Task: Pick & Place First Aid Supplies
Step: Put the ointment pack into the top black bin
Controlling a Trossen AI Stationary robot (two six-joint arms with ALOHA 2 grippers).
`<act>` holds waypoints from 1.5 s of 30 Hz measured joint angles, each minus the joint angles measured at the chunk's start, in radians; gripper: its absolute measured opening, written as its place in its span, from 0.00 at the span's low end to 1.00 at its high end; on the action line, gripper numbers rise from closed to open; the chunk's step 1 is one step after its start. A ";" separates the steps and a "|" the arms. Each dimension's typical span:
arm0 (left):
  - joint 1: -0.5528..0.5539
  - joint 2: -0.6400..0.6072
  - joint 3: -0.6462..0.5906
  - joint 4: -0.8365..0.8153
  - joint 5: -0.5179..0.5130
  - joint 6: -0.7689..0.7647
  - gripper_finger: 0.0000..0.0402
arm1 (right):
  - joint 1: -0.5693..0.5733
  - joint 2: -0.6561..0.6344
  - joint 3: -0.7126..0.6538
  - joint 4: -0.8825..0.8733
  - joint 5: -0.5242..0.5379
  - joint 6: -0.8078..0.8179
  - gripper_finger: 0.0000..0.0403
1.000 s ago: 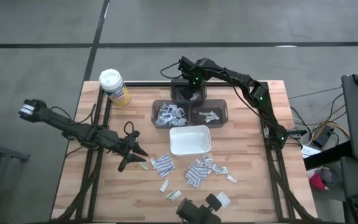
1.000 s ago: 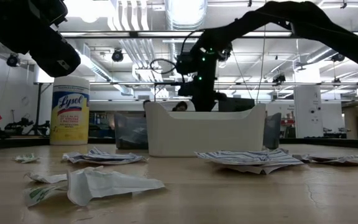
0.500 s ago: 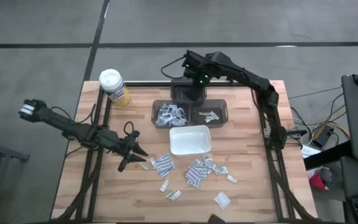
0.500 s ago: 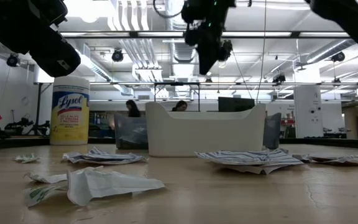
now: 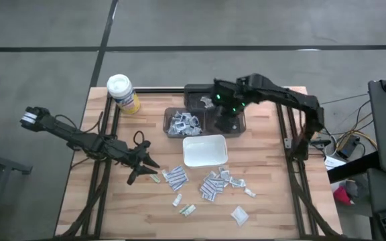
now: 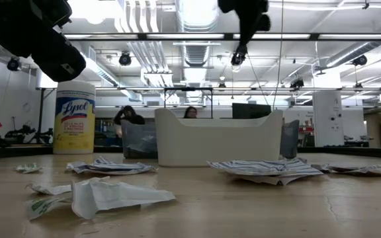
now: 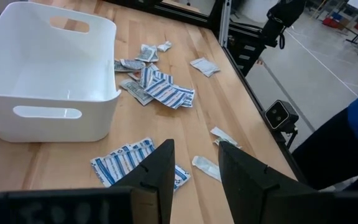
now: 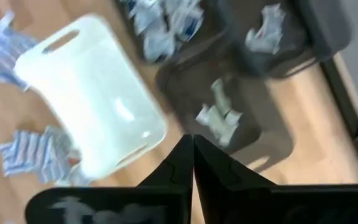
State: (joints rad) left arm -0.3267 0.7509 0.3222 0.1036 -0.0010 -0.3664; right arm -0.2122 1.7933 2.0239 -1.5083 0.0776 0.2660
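Loose first aid supplies (image 5: 212,185), small flat white and blue-printed packets, lie scattered on the wooden table in front of the white tray (image 5: 204,150); they also show in the left wrist view (image 7: 166,93) and low view (image 6: 268,168). My left gripper (image 5: 141,169) hovers left of the packets, open and holding nothing (image 7: 197,171). My right gripper (image 5: 226,123) hangs shut and empty above the right dark bin (image 8: 253,134), which holds greenish packets (image 8: 219,116); its closed fingers (image 8: 192,163) point down at it. It shows high up in the low view (image 6: 239,49).
A yellow canister with a white lid (image 5: 121,92) stands at the back left. A left dark bin (image 5: 182,122) holds white packets, and a third dark bin (image 5: 198,98) sits behind. Black frame rails run along both table sides. People sit in the room beyond (image 6: 127,116).
The right arm has swung from the back bin forward over the right dark bin, and its fingers have shut. The left arm has not moved.
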 joint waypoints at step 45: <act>0.000 0.000 0.000 0.000 0.000 -0.004 0.29 | 0.518 -0.319 -1.016 0.687 -0.176 0.486 0.02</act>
State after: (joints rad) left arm -0.3267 0.7509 0.3222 0.1032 -0.0006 -0.3702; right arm 0.3063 1.4746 1.0080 -0.8216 -0.0988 0.7521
